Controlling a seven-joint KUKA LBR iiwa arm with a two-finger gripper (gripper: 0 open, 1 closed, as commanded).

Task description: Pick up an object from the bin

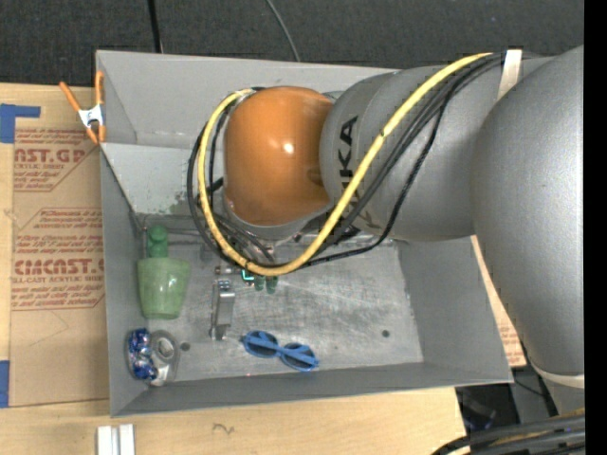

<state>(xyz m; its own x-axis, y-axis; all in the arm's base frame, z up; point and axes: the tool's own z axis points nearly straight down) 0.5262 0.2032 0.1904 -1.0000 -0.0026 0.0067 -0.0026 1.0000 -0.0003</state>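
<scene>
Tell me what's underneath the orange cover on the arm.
Below the orange cover the gripper hangs over bare bin floor, between the green bottle and blue glasses. Whatever lies directly beneath the cover is hidden.

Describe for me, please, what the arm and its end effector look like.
The arm is thick, rounded and silver-grey, with dark KUKA lettering. A glossy orange cover caps the wrist, and yellow and black cables loop along the arm and around that cover. The end effector is slim grey metal.
</scene>
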